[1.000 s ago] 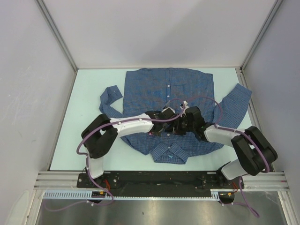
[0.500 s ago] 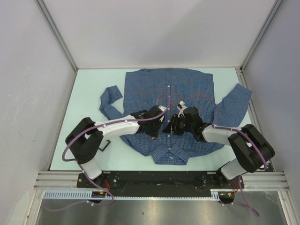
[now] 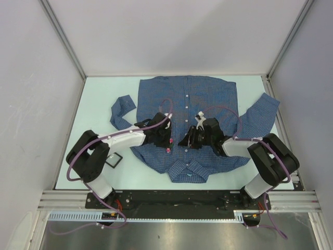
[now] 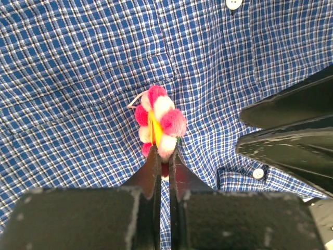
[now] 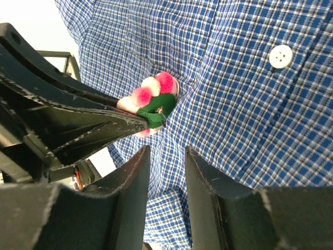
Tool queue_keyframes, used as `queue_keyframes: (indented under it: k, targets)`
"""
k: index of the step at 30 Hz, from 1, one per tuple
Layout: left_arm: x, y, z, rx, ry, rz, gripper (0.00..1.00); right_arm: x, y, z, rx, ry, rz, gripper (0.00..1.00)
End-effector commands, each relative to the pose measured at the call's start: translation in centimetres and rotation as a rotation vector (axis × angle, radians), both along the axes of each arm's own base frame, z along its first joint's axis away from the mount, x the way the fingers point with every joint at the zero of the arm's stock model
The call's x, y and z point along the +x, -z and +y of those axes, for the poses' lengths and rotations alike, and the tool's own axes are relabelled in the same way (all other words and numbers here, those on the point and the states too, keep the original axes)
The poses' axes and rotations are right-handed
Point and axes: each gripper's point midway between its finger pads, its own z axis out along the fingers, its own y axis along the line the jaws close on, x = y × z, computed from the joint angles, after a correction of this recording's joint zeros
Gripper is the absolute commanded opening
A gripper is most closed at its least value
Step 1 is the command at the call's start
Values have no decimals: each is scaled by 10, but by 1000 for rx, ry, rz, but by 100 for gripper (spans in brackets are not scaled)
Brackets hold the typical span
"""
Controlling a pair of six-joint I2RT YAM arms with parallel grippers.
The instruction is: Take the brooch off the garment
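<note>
The garment (image 3: 208, 99), a blue checked shirt, lies flat on the table with its collar toward the arms. My left gripper (image 4: 162, 152) is shut on the brooch (image 4: 158, 122), a pink and white flower with a yellow centre, held just above the cloth (image 4: 78, 62). From above, the brooch (image 3: 168, 150) shows as a pink speck at the left gripper (image 3: 166, 145), left of the button row. The right gripper (image 5: 166, 156) is open just beside it, with only shirt (image 5: 250, 104) behind its jaws. The brooch's green back (image 5: 158, 107) faces it. The cloth puckers beside the brooch; whether it is still pinned I cannot tell.
White buttons (image 5: 281, 56) run down the shirt front. The left gripper's fingers (image 5: 78, 125) cross close in front of the right gripper. A small dark square object (image 3: 113, 160) lies on the pale table (image 3: 99, 99) by the left arm. Walls stand on three sides.
The left arm has turned its gripper almost on the spot with the brooch in its jaws, its elbow swinging outward. The right gripper has stayed by the button row and its jaws have widened slightly.
</note>
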Motion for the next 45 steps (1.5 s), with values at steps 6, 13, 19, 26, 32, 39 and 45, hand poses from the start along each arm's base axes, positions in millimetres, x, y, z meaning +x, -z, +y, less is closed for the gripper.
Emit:
queue_keyframes:
  k: [6, 13, 19, 26, 32, 39, 45]
  targets:
    - [0, 24, 20, 38, -61, 57, 0, 11, -6, 23, -13, -60, -87, 37]
    - [-1, 25, 18, 6, -59, 51, 0, 14, 1, 23, -175, -69, -200, 36]
    - [-5, 35, 17, -7, -55, 65, 0, 17, 8, 27, -325, -23, -317, 36]
    - [-5, 35, 21, -22, -67, 62, 0, 20, 11, 32, -406, 24, -391, 33]
    - [-7, 36, 22, -35, -64, 63, 0, 20, 15, 39, -407, 3, -406, 33]
    - [-8, 37, 20, -41, -51, 69, 0, 16, 15, 48, -385, -52, -427, 34]
    - [-8, 39, 20, -36, -52, 75, 0, 11, 11, 58, -344, -114, -449, 34]
